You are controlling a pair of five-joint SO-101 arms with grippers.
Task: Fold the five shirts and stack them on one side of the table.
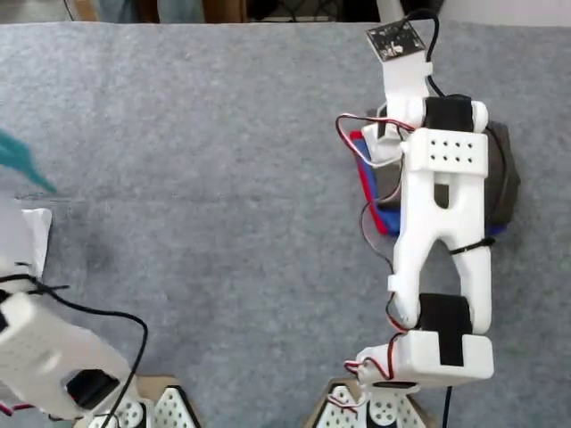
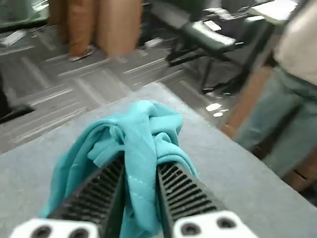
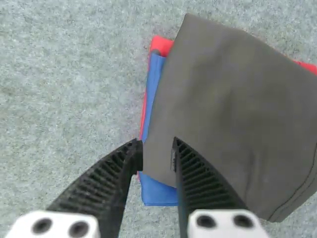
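Soft cloth shirt (image 2: pixel 148 124), rough felt table (image 1: pixel 223 134)

No text, label, number or sign can be read in any of the views.
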